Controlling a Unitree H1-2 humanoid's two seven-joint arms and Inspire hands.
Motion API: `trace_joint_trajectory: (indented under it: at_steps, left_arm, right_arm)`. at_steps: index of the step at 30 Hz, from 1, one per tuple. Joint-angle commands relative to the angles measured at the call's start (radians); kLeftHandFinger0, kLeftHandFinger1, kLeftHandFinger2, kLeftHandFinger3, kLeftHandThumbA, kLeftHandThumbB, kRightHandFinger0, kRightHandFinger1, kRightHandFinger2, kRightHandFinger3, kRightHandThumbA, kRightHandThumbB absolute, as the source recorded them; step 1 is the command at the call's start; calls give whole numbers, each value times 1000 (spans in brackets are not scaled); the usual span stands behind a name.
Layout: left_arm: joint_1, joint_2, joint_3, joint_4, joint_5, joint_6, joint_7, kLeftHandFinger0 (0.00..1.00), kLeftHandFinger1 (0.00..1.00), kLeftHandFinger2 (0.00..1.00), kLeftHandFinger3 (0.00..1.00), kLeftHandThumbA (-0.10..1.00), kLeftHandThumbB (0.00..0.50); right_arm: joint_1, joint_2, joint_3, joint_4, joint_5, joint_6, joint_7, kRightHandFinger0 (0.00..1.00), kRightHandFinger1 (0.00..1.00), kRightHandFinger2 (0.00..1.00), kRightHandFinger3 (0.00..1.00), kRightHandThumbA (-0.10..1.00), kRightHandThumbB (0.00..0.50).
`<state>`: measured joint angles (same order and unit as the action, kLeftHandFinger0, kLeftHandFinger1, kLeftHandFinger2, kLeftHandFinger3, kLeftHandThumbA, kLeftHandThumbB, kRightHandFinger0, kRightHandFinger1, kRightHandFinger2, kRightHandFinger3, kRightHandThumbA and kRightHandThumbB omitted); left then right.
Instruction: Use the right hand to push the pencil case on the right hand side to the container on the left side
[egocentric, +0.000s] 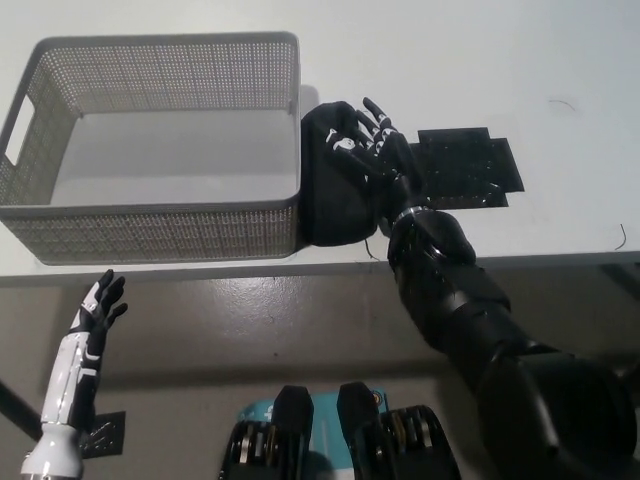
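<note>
A white table carries everything. Directly under the black right hand lies a black pencil case, its left side pressed against a grey mesh basket. Just behind the hand's wrist, a flat black mat lies on the tabletop.

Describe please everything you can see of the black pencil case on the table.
The pencil case is a black, soft-looking pouch with rounded corners, lying flat on the white table near its front edge. Its left side presses against the right wall of the grey mesh container. The black right hand rests open on its upper right part. No zip or markings can be made out.
</note>
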<state>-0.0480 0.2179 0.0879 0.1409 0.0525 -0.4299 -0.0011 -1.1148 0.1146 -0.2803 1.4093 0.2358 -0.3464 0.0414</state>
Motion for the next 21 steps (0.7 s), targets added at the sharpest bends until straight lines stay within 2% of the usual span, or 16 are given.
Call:
trace_joint_trajectory:
  at_steps: [1, 3, 5, 6, 8, 9, 10, 12, 15, 18, 19, 20, 21]
  left_arm:
    - [-17, 15, 13, -22, -25, -40, 7, 1000, 1000, 1000, 1000, 1000, 103]
    - [-19, 17, 10, -22, -12, -40, 14, 1000, 1000, 1000, 1000, 1000, 99]
    - [-20, 18, 10, -22, -7, -40, 18, 1000, 1000, 1000, 1000, 1000, 102]
    - [-19, 19, 10, -27, -11, -40, 14, 1000, 1000, 1000, 1000, 1000, 95]
    - [-18, 21, 10, -28, -11, -40, 13, 1000, 1000, 1000, 1000, 1000, 89]
    - [-17, 22, 11, -28, -9, -40, 13, 1000, 1000, 1000, 1000, 1000, 85]
    - [-20, 23, 11, -28, -7, -40, 13, 1000, 1000, 1000, 1000, 1000, 84]
    - [-19, 24, 11, -30, -7, -40, 13, 1000, 1000, 1000, 1000, 1000, 82]
    - [-21, 22, 12, -29, -9, -40, 13, 1000, 1000, 1000, 1000, 1000, 89]
    - [-25, 25, 14, -26, -12, -40, 13, 1000, 1000, 1000, 1000, 1000, 91]
    - [-26, 26, 13, -25, -7, -40, 15, 1000, 1000, 1000, 1000, 1000, 94]
    - [-25, 23, 14, -26, -3, -40, 21, 1000, 1000, 1000, 1000, 1000, 97]
    - [-24, 22, 15, -27, -6, -40, 18, 1000, 1000, 1000, 1000, 1000, 97]
  right_arm:
    - [-63, 23, 28, -39, -14, -56, 7, 1000, 1000, 1000, 1000, 1000, 275]
    - [-55, 10, 64, -45, -53, -79, -13, 1000, 1000, 1000, 1000, 1000, 247]
    - [-52, 0, 96, -48, -79, -88, -41, 1000, 1000, 1000, 1000, 1000, 259]
    - [-48, -29, 222, -55, -228, -82, -172, 1000, 1000, 1000, 1000, 1000, 305]
    - [-43, -54, 333, -67, -344, -80, -302, 1000, 1000, 1000, 1000, 1000, 313]
    - [-40, -78, 408, -76, -417, -63, -387, 1000, 1000, 1000, 1000, 1000, 335]
    - [-38, -94, 429, -84, -431, -68, -405, 1000, 1000, 1000, 1000, 1000, 343]
    - [-34, -111, 447, -95, -429, -66, -429, 1000, 1000, 1000, 1000, 1000, 359]
    - [-24, -147, 385, -141, -332, -71, -373, 1000, 1000, 1000, 1000, 1000, 351]
    - [-15, -165, 324, -195, -256, -83, -328, 1000, 1000, 1000, 1000, 1000, 367]
    - [-7, -164, 286, -217, -205, -104, -285, 1000, 1000, 1000, 1000, 1000, 360]
    - [1, -163, 245, -250, -152, -109, -240, 1000, 1000, 1000, 1000, 1000, 322]
    - [11, -163, 206, -287, -108, -115, -210, 1000, 1000, 1000, 1000, 1000, 336]
